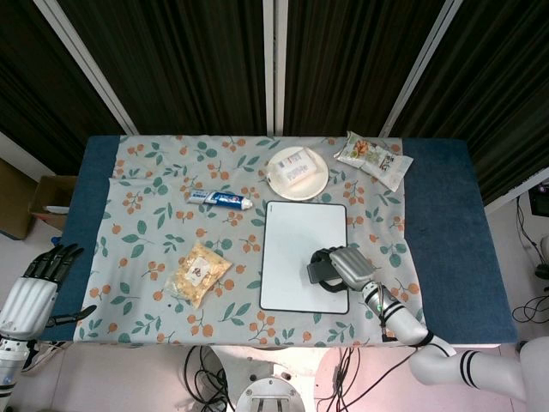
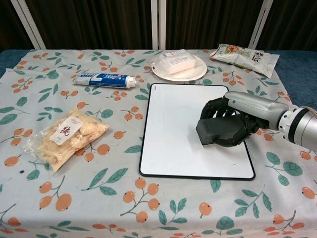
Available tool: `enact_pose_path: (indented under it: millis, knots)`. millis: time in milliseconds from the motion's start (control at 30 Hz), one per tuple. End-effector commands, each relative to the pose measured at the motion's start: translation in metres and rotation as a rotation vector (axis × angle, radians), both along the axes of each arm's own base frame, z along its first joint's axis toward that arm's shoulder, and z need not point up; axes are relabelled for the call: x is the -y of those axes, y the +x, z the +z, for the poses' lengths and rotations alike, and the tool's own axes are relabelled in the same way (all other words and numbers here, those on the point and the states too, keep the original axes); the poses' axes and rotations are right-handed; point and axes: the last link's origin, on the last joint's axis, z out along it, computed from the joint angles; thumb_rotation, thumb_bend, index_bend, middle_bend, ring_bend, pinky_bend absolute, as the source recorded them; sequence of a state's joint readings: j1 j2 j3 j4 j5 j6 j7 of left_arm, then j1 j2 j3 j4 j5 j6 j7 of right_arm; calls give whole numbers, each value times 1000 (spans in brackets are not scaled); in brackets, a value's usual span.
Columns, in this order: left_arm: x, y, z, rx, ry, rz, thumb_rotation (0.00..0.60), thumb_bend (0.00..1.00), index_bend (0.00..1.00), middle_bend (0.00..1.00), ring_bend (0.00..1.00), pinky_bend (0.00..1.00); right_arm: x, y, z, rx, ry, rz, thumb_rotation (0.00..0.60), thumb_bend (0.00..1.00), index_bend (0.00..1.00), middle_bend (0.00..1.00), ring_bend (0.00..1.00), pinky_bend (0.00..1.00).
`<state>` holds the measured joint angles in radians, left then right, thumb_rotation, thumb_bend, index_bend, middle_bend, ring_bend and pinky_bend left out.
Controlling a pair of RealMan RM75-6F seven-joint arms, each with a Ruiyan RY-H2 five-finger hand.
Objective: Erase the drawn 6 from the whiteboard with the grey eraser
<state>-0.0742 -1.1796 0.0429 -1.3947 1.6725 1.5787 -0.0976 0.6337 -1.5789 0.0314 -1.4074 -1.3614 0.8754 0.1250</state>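
Observation:
The whiteboard (image 2: 178,124) (image 1: 296,249) lies flat on the floral cloth, its white face showing no drawing. My right hand (image 2: 237,116) (image 1: 339,268) grips the grey eraser (image 2: 215,131) (image 1: 318,273) over the board's near right part; whether the eraser touches the surface is unclear. My left hand (image 1: 39,279) hangs open off the table's left edge, seen only in the head view and holding nothing.
A toothpaste tube (image 2: 106,79) lies at the back left. A white plate (image 2: 173,73) carrying a wrapped packet sits behind the board. A snack bag (image 2: 242,55) is at the back right, and a clear bag of snacks (image 2: 64,135) lies on the left.

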Motion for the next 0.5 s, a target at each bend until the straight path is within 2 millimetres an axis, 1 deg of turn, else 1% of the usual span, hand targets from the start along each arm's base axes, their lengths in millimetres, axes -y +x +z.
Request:
enact_pose_path:
  millis: [33, 133, 233, 367, 500]
  knots:
    - [0, 1, 0, 0, 1, -1, 429, 78, 101, 96, 71, 162, -10, -1, 4, 20, 24, 2, 600, 347, 700, 628, 528, 618]
    - [0, 1, 0, 1, 1, 0, 431, 78, 101, 95, 71, 162, -18, -2, 8, 32, 37, 10, 600, 347, 702, 629, 528, 618]
    - [0, 1, 0, 2, -1, 0, 431, 79, 102, 95, 71, 163, -20, -4, 10, 25, 37, 22, 600, 346, 702, 629, 528, 618]
    - [0, 1, -1, 3, -2, -1, 432, 78, 102, 95, 71, 162, -16, -3, 8, 18, 25, 29, 600, 347, 704, 629, 529, 618]
    - [0, 0, 0, 2, 0, 2, 431, 78, 102, 95, 71, 162, -8, 3, 2, 12, 4, 55, 600, 346, 705, 628, 528, 618]
